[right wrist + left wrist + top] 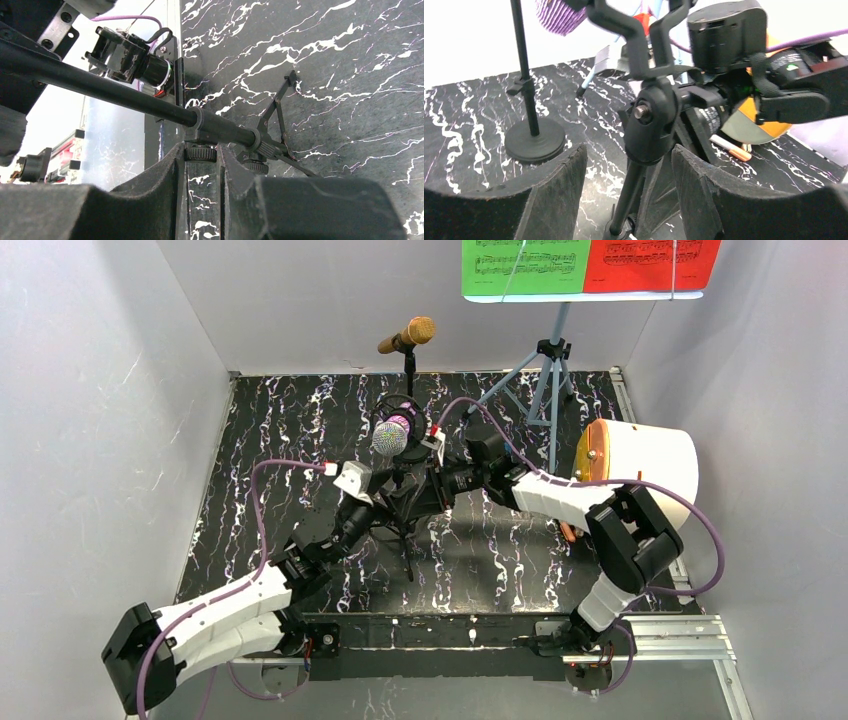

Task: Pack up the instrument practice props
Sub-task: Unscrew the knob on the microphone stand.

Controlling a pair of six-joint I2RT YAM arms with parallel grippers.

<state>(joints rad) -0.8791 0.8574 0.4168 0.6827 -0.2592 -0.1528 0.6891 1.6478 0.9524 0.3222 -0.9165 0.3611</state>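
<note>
- My left fingers (pixel 556 195) stood wide, one pad on each side of the mount (pixel 651 125). Its swivel joint sat in the gap, and neither pad was touching it that I could see.
- My right fingers (pixel 150 200) were narrow and looked pinched on the small knob (pixel 200 152) at the mount's pole collar. The pole ran crosswise past them.
- The purple mic (pixel 392 435) sat in that mount's clip, mid-mat, right where my two arms met.
- My read of the hold: the right steadied the pole low down, so the left could close on the joint up top without tipping it.
- The gold mic (pixel 408 336) was up on its own stand at the back edge, well apart from my fingers.
- A round black base (pixel 534 140) stood on the mat (pixel 300 440) near my left pad, not touching it.
- The rack (pixel 548 370) stood back right on its tripod legs, the green sheet (pixel 523 267) and red sheet (pixel 652 262) side by side on top.
- A white drum (pixel 650 455) sat at the right edge, just beside my right arm.
- Walls closed in on the left, back and right, with open mat at the back left and front middle.
- The mount's legs splayed under my wrists and the rack's legs were near on the right, so I judged straight up to be the clean way out.
</note>
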